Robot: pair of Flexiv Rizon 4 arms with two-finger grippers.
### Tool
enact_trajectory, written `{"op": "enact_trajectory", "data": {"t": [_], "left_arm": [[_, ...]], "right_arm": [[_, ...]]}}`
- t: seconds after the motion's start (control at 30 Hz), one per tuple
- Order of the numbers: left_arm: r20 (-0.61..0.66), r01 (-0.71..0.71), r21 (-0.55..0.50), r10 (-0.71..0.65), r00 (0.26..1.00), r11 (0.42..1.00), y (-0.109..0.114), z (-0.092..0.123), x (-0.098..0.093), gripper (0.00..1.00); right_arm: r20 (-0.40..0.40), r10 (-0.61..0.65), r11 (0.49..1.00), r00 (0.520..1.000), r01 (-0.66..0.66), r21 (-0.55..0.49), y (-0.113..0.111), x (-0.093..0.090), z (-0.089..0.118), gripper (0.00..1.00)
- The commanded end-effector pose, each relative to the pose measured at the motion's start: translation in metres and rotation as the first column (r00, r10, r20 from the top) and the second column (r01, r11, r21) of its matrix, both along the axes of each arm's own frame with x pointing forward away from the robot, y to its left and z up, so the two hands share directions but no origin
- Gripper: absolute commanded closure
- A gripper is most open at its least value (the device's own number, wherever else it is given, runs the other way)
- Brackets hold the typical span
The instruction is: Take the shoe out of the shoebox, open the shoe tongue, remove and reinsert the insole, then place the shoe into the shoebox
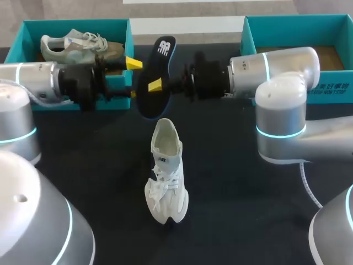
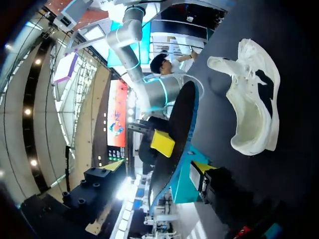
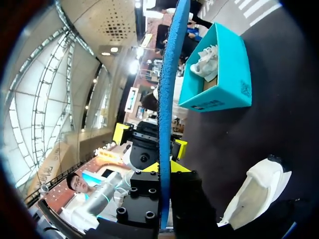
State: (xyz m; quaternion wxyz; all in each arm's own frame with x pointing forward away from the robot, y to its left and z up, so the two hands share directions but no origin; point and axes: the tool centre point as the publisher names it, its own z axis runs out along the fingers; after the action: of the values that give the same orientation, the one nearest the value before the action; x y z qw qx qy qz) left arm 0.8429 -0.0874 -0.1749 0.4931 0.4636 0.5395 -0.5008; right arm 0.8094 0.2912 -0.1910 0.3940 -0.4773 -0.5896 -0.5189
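Note:
A black insole (image 1: 156,77) with a blue edge (image 3: 167,89) hangs upright above the table's back middle. My right gripper (image 1: 156,84) is shut on it, its yellow tips (image 3: 172,167) pressed on both faces. My left gripper (image 1: 133,78) stands open just left of the insole, one yellow fingertip (image 2: 202,167) beside its edge, not touching. The white shoe (image 1: 165,174) sits on the black table in front of the insole, upright on its sole. The same shoe (image 3: 254,194) shows below my right gripper.
A teal shoebox (image 1: 71,25) at the back left holds a grey-green shoe (image 1: 77,47); the box also shows past the insole (image 3: 224,74). A second teal shoebox (image 1: 287,22) stands at the back right behind my right arm.

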Motion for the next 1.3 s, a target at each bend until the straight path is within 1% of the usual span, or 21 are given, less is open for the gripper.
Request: {"op": "enact_trajectory", "data": {"t": [0.03, 0.07, 0.1, 0.13, 0.3, 0.43, 0.47, 0.5, 0.53, 0.97, 1.07, 1.17, 1.2, 1.23, 1.27, 1.3], "left_arm": [[-0.221, -0.011, 0.023, 0.016, 0.975, 1.0, 0.023, -0.003, -0.013, 0.0], [-0.273, -0.003, 0.046, 0.016, 0.962, 0.999, 0.027, -0.006, -0.014, 0.0], [-0.3, 0.007, 0.072, 0.015, 0.954, 0.997, 0.03, -0.01, -0.014, 0.0], [-0.3, 0.007, 0.072, 0.015, 0.954, 0.997, 0.03, -0.01, -0.014, 0.0], [-0.3, 0.007, 0.072, 0.015, 0.954, 0.997, 0.03, -0.01, -0.014, 0.0], [-0.3, 0.007, 0.072, 0.015, 0.954, 0.997, 0.03, -0.01, -0.014, 0.0], [-0.3, 0.007, 0.072, 0.015, 0.954, 0.997, 0.03, -0.01, -0.014, 0.0], [-0.3, 0.007, 0.072, 0.015, 0.954, 0.997, 0.03, -0.01, -0.014, 0.0], [-0.3, 0.007, 0.072, 0.015, 0.954, 0.997, 0.03, -0.01, -0.014, 0.0], [-0.3, 0.007, 0.072, 0.015, 0.954, 0.997, 0.03, -0.01, -0.014, 0.0], [-0.412, -0.052, 0.099, 0.088, 0.907, 0.994, 0.031, -0.011, -0.017, 0.0], [-0.499, -0.077, 0.169, 0.153, 0.853, 0.983, 0.035, -0.017, -0.023, 0.0], [-0.507, -0.072, 0.193, 0.162, 0.847, 0.979, 0.036, -0.019, -0.026, 0.0], [-0.529, -0.077, 0.204, 0.176, 0.83, 0.976, 0.038, -0.021, -0.029, 0.0], [-0.566, -0.082, 0.212, 0.19, 0.802, 0.974, 0.039, -0.023, -0.032, 0.0], [-0.573, -0.08, 0.23, 0.201, 0.794, 0.97, 0.04, -0.025, -0.035, 0.0]], "right_arm": [[0.077, -0.034, 0.999, 0.996, 0.035, -0.016, -0.004, -0.008, 0.003, 1.0], [0.113, -0.028, 0.999, 0.993, 0.03, -0.017, -0.005, -0.007, 0.004, 1.0], [0.168, -0.014, 1.0, 0.986, 0.018, -0.021, -0.005, -0.007, 0.005, 1.0], [0.222, -0.001, 1.0, 0.975, 0.005, -0.016, -0.004, -0.006, 0.007, 1.0], [0.302, 0.027, 0.999, 0.953, -0.012, -0.052, -0.002, -0.003, 0.014, 1.0], [0.372, 0.063, 0.996, 0.926, -0.037, -0.077, -0.003, 0.001, 0.019, 1.0], [0.385, 0.067, 0.995, 0.92, -0.031, -0.1, -0.003, 0.001, 0.02, 1.0], [0.401, 0.073, 0.995, 0.913, -0.042, -0.088, -0.004, 0.001, 0.021, 1.0], [0.39, 0.079, 0.992, 0.917, -0.032, -0.125, -0.004, 0.001, 0.022, 1.0], [0.39, 0.079, 0.992, 0.917, -0.032, -0.125, -0.004, 0.001, 0.022, 1.0], [0.39, 0.079, 0.992, 0.917, -0.032, -0.125, -0.004, 0.001, 0.022, 1.0], [0.39, 0.079, 0.992, 0.917, -0.032, -0.125, -0.004, 0.001, 0.022, 1.0], [0.418, 0.067, 0.994, 0.906, -0.023, -0.109, -0.003, 0.003, 0.019, 1.0], [0.449, 0.062, 0.993, 0.892, -0.01, -0.117, -0.004, 0.005, 0.016, 1.0], [0.491, 0.08, 0.988, 0.868, -0.004, -0.155, -0.004, 0.007, 0.015, 1.0], [0.51, 0.082, 0.985, 0.856, 0.009, -0.175, -0.005, 0.008, 0.011, 1.0]]}}
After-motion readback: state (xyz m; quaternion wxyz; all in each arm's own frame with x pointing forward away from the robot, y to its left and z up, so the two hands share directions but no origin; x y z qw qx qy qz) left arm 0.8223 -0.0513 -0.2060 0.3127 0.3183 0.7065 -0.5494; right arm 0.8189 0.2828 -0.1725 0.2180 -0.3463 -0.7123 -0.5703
